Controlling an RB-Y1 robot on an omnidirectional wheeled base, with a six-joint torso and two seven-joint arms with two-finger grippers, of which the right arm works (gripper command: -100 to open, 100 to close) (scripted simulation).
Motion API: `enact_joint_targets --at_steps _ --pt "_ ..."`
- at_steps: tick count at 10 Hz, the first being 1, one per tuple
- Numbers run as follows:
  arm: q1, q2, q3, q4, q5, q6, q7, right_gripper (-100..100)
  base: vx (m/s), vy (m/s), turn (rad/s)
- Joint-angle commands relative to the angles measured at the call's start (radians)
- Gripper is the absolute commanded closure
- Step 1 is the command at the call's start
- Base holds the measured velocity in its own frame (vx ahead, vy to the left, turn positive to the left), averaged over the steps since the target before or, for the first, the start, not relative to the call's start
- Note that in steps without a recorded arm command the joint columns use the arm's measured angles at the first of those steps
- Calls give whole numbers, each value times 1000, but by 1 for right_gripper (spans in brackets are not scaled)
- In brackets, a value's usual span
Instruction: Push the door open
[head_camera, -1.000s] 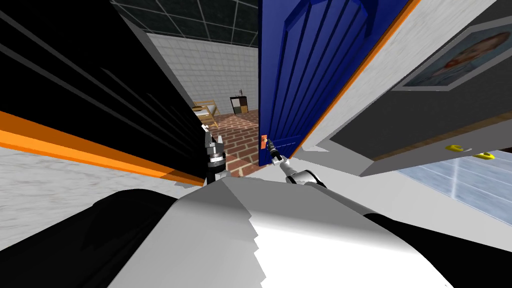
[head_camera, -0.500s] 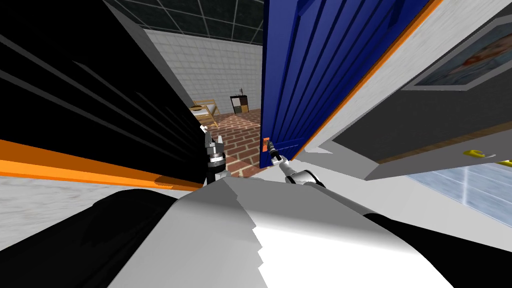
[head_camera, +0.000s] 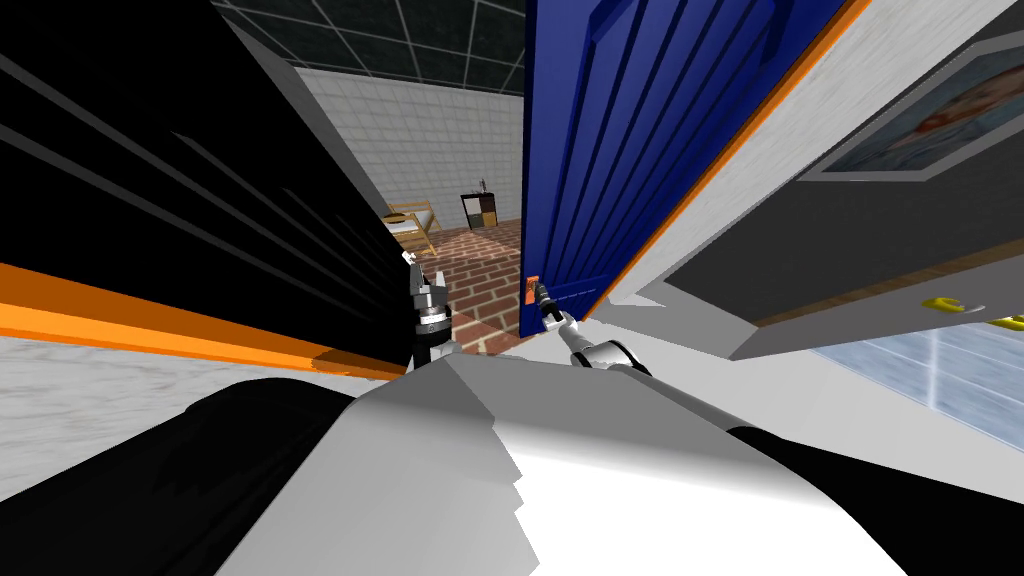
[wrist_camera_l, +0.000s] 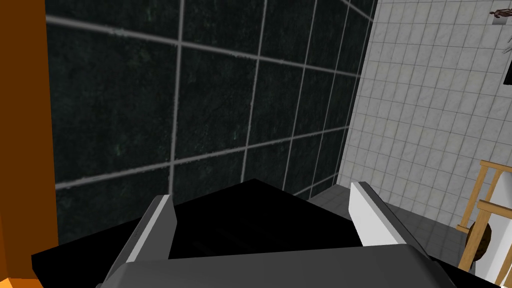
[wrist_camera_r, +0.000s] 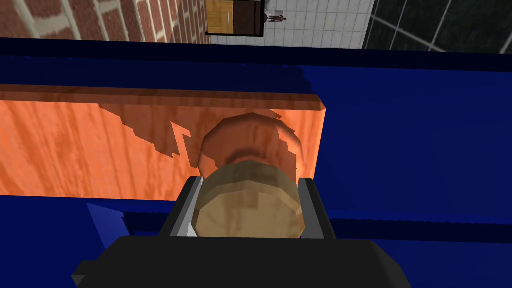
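Note:
The blue panelled door (head_camera: 610, 150) stands partly open, with its free edge straight ahead of me. On that edge sits an orange plate (wrist_camera_r: 100, 145) with a round tan knob (wrist_camera_r: 250, 220). My right gripper (head_camera: 541, 293) is at the knob; in the right wrist view the right gripper (wrist_camera_r: 249, 187) is shut on the knob, one finger pressing each side. My left gripper (head_camera: 428, 285) hangs by the left side of the doorway. In the left wrist view the left gripper (wrist_camera_l: 260, 195) is open with nothing between its fingers.
An orange door frame (head_camera: 150, 325) and a black area (head_camera: 150, 150) lie on my left. Through the gap I see a brick floor (head_camera: 480, 290), a wooden bed frame (head_camera: 410, 225) and a small cabinet (head_camera: 478, 210). A framed picture (head_camera: 930, 110) hangs on the right wall.
Only the near things in the head view have shifted a little, so I have moved. The door's free edge stands slightly further right and the gap looks a touch wider. My right gripper stays on the knob.

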Motion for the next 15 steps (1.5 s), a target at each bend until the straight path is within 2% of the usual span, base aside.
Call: enact_joint_targets --at_steps 1,8,10,12,15 --pt "1 -11 -14 0 -6 1 8 100 82 64 -36" --pt "4 -30 -49 -1 -20 5 27 100 114 89 -29" --pt "6 -42 -77 -1 -31 7 42 100 167 118 -66" --pt "7 -44 -84 -1 -34 8 46 100 114 124 -47" --pt "10 -56 -122 -2 -49 11 67 100 144 130 -74"
